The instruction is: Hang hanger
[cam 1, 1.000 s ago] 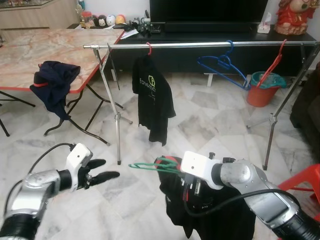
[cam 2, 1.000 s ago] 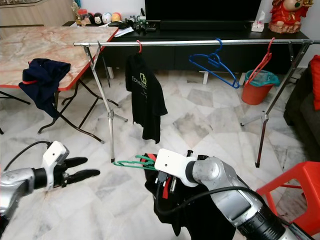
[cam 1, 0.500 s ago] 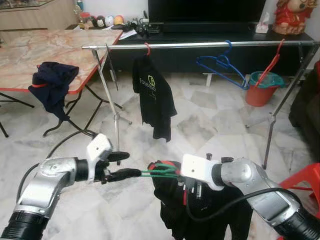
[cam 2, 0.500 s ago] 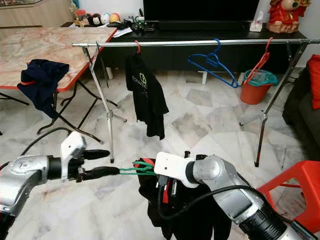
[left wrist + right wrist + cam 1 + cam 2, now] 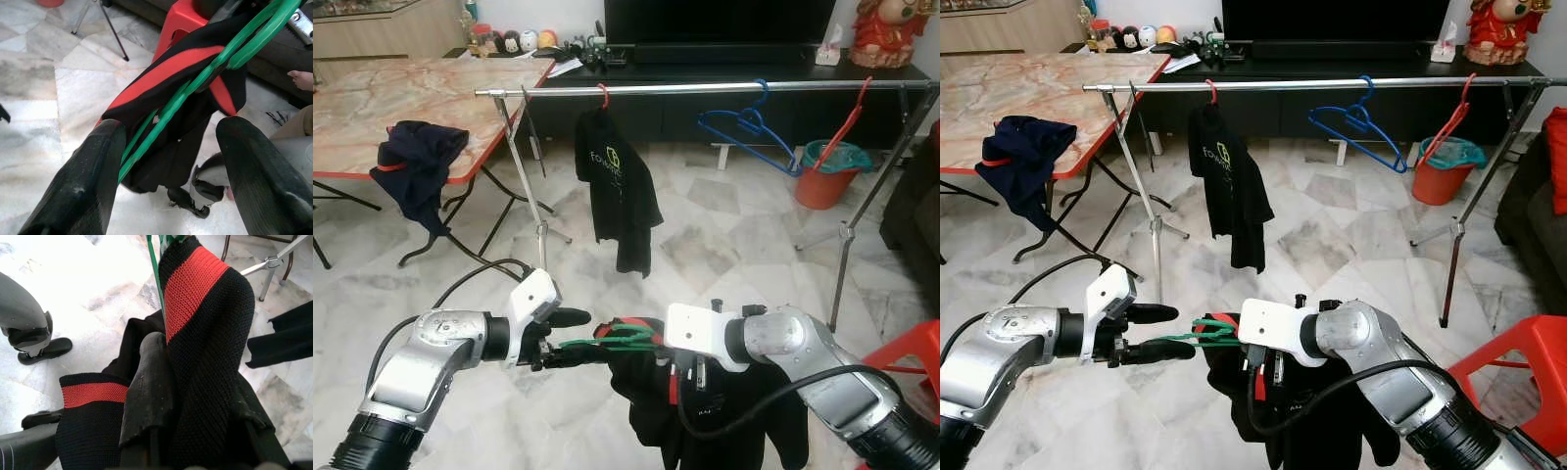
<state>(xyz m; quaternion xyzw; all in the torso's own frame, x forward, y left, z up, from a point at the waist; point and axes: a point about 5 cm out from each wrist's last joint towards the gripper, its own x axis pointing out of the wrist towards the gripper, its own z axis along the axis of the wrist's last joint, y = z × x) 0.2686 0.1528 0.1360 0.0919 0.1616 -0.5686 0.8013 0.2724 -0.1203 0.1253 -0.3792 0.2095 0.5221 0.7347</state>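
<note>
Green wire is what I see first in the left eye view: the green hanger (image 5: pixel 607 342) runs level between my two grippers, low in front of me. My left gripper (image 5: pixel 570 336) has its two black fingers spread apart, one above the wire and one along it, not clamped. Just beyond its tips, my right gripper (image 5: pixel 683 370) is buried in the black garment (image 5: pixel 724 411) with the red collar, which droops from the hanger below the wrist; I cannot tell from here how its fingers stand. Well ahead of both grippers stands the clothes rail (image 5: pixel 705 87), carrying a black t-shirt (image 5: pixel 619 201) on a red hanger, a blue hanger (image 5: pixel 744 122) and another red one. Off beyond my left arm is the marble-topped table (image 5: pixel 421 93) with a dark cloth (image 5: pixel 419 166) hung over its edge.

In the right eye view the same holds: the upper finger of my left gripper sits clear above the hanger, the lower one alongside it. A red stool (image 5: pixel 1518 357) stands beside my right arm.

In the left wrist view, the green wire passes between the two fingers (image 5: pixel 83 186), lying close against one and well clear of the other.

In the right wrist view, one finger (image 5: pixel 149 391) presses into the black knit, the red collar band just past its tip. The fingers are closed on the garment.
</note>
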